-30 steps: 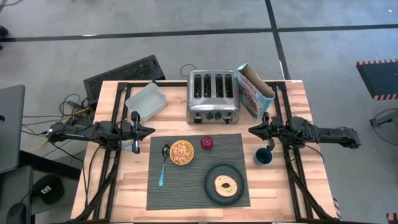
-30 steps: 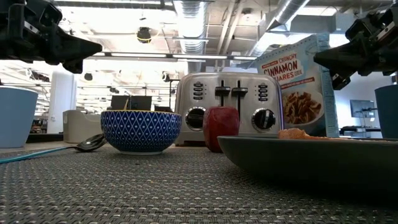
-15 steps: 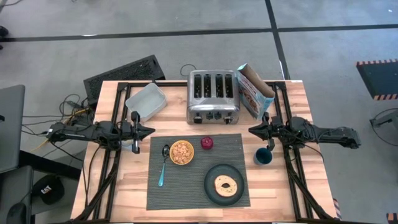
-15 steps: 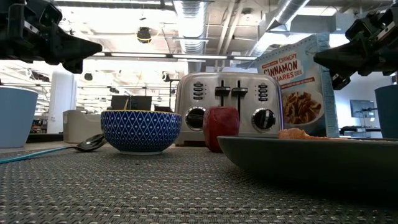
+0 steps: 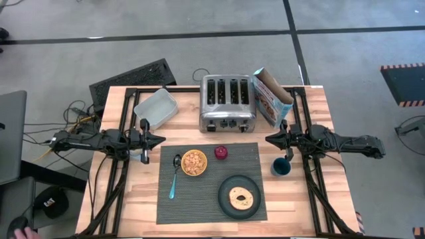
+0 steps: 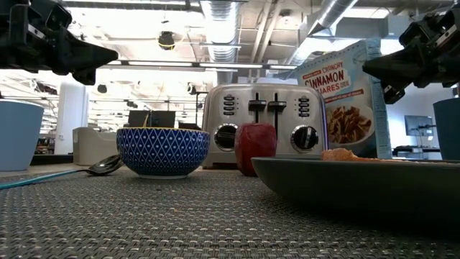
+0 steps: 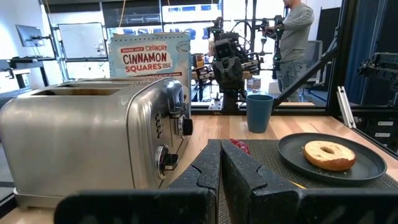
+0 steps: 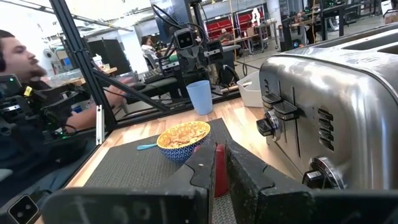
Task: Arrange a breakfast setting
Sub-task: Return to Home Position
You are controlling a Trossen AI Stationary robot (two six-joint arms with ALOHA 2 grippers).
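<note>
A dark grey ribbed placemat [image 5: 211, 192] lies at the table's middle. On it stand a small bowl [image 5: 194, 162], yellow inside and filled with cereal, a blue-handled spoon [image 5: 174, 176] to the bowl's left, a small red fruit [image 5: 220, 153], and a dark round plate [image 5: 229, 207] bearing a bagel [image 5: 240, 196]. A dark blue cup [image 5: 280, 167] stands on the wood just right of the mat. My left gripper [image 5: 159, 140] is shut and empty, above the table left of the mat. My right gripper [image 5: 269, 139] is slightly open and empty, above the table, just beyond the cup.
A chrome toaster [image 5: 228, 103], an open cereal box [image 5: 271, 96] and a pale rectangular container [image 5: 156, 108] stand along the far side. A light blue cup [image 6: 16, 135] stands under my left arm. People show in the room beyond [image 8: 18, 56].
</note>
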